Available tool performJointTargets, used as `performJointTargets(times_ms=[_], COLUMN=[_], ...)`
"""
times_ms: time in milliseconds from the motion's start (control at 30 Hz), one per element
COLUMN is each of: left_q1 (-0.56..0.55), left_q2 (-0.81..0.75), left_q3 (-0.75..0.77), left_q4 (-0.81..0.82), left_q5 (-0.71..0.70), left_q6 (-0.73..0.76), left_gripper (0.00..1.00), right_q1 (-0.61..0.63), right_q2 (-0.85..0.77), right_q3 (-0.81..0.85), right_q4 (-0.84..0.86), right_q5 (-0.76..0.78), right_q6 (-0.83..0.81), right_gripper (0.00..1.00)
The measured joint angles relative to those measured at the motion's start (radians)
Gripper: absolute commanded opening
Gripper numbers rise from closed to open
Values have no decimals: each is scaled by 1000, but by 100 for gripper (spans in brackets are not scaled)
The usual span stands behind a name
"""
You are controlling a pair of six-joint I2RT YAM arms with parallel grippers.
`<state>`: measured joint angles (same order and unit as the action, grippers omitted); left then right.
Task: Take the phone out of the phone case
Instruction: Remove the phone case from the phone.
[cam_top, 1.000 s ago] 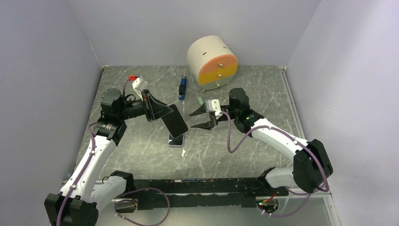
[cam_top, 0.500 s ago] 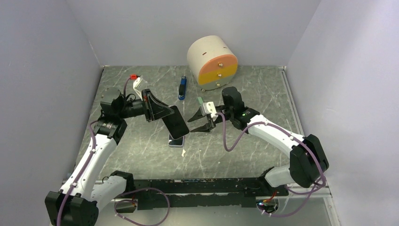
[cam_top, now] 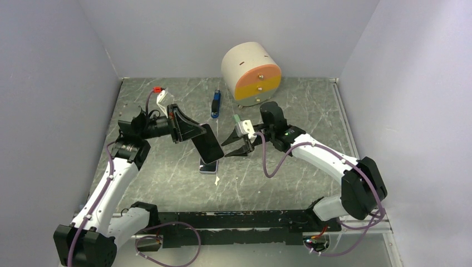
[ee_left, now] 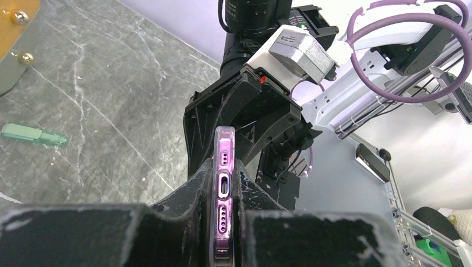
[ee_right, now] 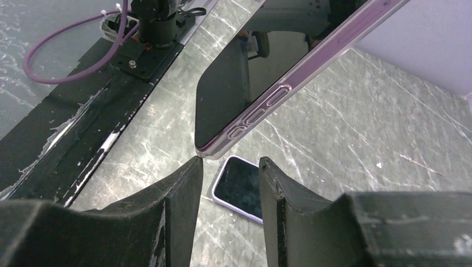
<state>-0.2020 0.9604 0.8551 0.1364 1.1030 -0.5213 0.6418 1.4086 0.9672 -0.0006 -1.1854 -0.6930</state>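
Grey veined tabletop (cam_top: 167,183), walled on 3 sides.

1 round drum (cam_top: 250,69) at the far edge, lying on its side, flat face banded orange over yellow with small knobs. Fronts shut; contents hidden.

2 arms, 1 left (cam_top: 111,183), 1 right (cam_top: 328,161), both reaching toward the middle.

1 phone case (cam_top: 209,143), clear with a purple tint, held off the tabletop and tilted. Inside it: 1 phone (ee_right: 234,83), dark screen, seated fully in the case. Clamped at one end by the left pincer (cam_top: 196,131), fingers tight on both flat faces, port edge showing between them in the left wrist view.

Right pincer (cam_top: 228,148) spread moderately wide, holding nothing. Lower corner of the case just above the gap between its fingertips (ee_right: 195,164); contact with the corner not clear.

1 second phone (cam_top: 209,166) flat on the tabletop, screen up, directly beneath the raised case.

Smaller items, 1 of each, all loose on the tabletop:
- blue object (cam_top: 215,104), near the drum
- green stick (ee_left: 33,135), between drum and right pincer
- white scrap (cam_top: 216,179), just beside the second phone
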Motion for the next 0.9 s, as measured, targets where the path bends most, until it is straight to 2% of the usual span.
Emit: performJointTargets(times_ms=[900], left_q1=[0], left_q2=[0], left_q3=[0], left_q4=[11], left_q5=[-8], left_q6=[2], left_gripper=[2], right_q1=[8], right_q2=[18], right_q3=[40], right_q4=[-66], right_q5=[-29], right_q6=[-44], right_gripper=[44])
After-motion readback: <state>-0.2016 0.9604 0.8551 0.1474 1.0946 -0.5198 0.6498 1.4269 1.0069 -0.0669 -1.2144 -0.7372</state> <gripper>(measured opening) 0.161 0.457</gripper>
